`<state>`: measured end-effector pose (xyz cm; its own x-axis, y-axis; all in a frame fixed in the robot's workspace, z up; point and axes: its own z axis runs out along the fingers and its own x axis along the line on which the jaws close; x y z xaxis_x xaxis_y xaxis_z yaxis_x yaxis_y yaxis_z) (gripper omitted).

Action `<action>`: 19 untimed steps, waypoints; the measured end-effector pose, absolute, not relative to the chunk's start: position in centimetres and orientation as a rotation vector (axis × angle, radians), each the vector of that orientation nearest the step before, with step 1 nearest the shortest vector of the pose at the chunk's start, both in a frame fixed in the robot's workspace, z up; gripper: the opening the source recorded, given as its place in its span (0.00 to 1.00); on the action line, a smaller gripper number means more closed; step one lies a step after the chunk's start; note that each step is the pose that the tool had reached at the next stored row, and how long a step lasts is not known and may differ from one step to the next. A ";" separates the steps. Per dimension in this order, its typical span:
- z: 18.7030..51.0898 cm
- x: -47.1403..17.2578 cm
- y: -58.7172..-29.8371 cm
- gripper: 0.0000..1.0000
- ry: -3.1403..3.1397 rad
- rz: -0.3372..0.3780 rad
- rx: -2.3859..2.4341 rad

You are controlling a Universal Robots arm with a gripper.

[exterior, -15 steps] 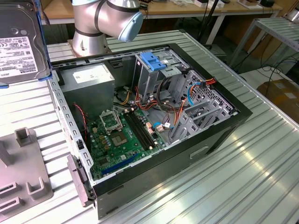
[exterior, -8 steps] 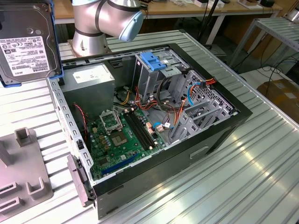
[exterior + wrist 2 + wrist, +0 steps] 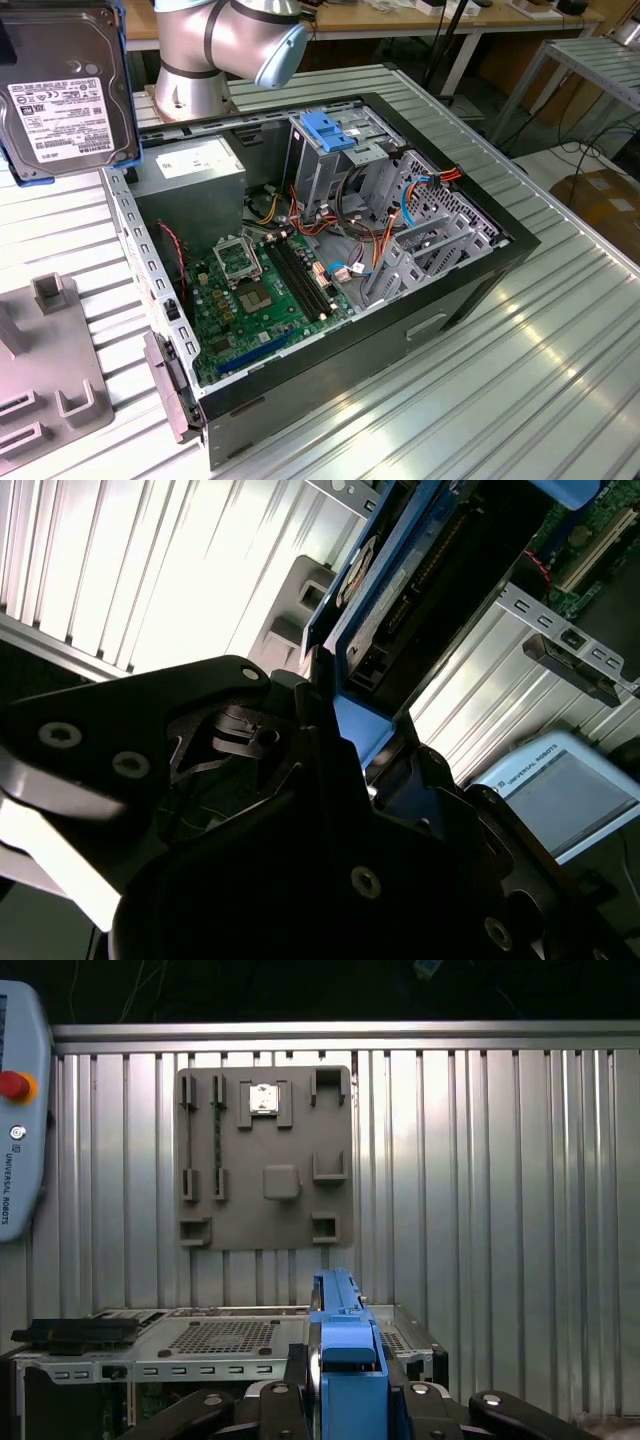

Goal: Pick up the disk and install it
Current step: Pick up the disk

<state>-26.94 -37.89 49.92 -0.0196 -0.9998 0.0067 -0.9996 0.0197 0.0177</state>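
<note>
The disk (image 3: 65,90), dark grey metal with a white barcode label and a blue carrier frame, hangs in the air at the exterior view's upper left, above the table beside the open computer case (image 3: 470,290). In the first wrist view the disk (image 3: 345,1360) stands edge-on, with my gripper (image 3: 345,1405) shut on it from both sides. The second wrist view shows the disk (image 3: 400,570) sticking out past the black gripper (image 3: 345,730), above the case wall.
Inside the case are a green motherboard (image 3: 265,290), a grey power supply (image 3: 190,170) and a drive cage with a bare blue bracket (image 3: 335,130). A grey fixture plate (image 3: 265,1155) lies on the ribbed table. A teach pendant (image 3: 20,1110) rests at the table's edge.
</note>
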 end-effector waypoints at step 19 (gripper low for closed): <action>49.8 -25.0 -37.9 0.37 -2.231 -0.012 2.187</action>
<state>-25.02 -37.89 49.76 -0.0196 -0.9998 0.0067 -0.9997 0.0197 0.0177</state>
